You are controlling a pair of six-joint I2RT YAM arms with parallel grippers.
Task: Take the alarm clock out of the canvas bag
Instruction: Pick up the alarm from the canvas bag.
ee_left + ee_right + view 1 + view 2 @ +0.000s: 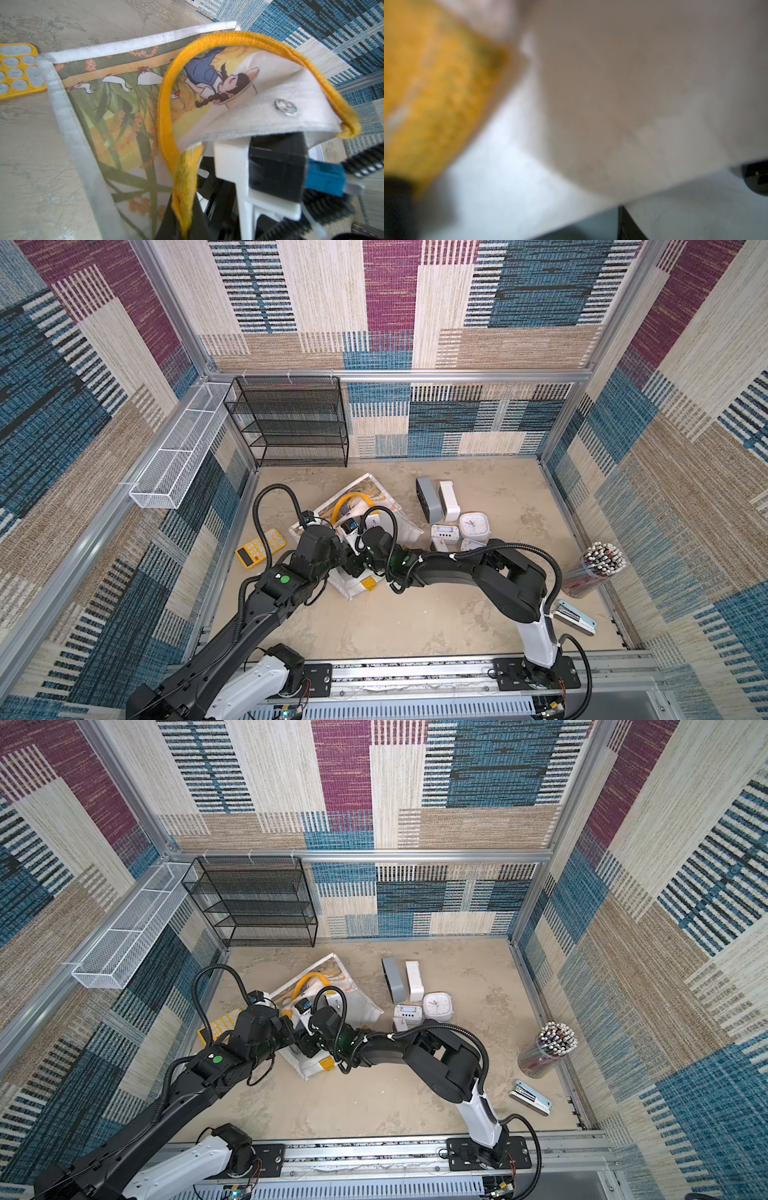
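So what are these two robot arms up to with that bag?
The left arm has its jaws shut on the canvas bag's yellow handle, holding the opening up. The right arm reaches in underneath; its jaws are hidden, so whether it has a clock is unclear. Several clocks sit beside the bag.

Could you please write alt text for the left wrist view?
A white canvas bag printed with a girl and geese lies on the beige table, its mouth lifted by the yellow strap handle pinched in the left gripper. A yellow grey-keyed calculator lies beside it.
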